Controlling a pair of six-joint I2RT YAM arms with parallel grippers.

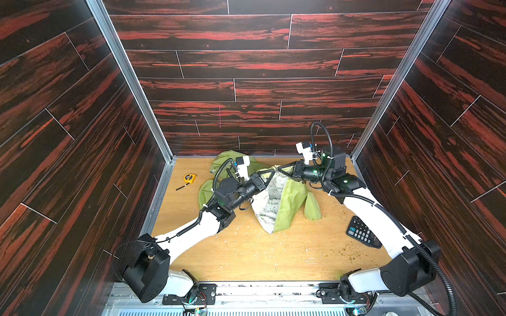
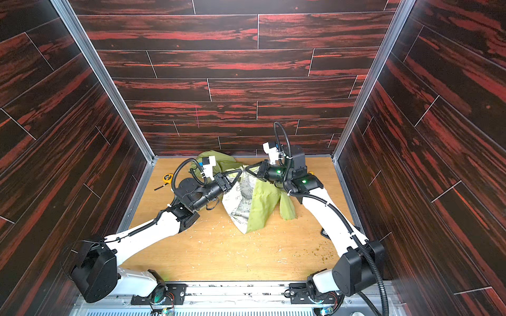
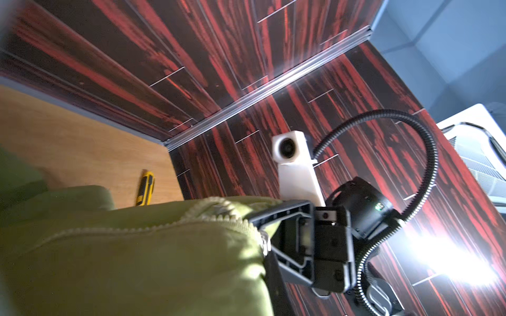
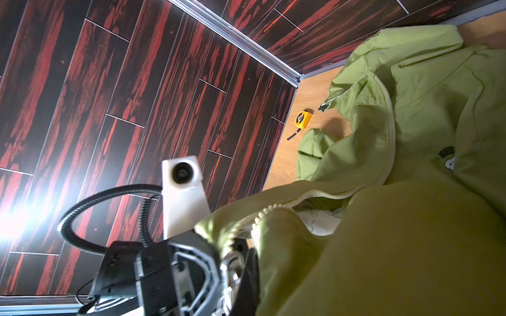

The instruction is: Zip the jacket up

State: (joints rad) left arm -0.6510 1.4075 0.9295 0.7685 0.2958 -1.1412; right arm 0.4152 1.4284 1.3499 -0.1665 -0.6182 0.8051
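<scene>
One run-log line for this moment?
left end effector: shut on jacket | right end effector: shut on jacket | jacket: held up, front open

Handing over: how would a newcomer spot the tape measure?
On the wooden table, find the green jacket at the far end. Left of it, lying apart on bare wood, is the tape measure. It is the only small yellow thing on that side; the calculator on the right is black.
</scene>
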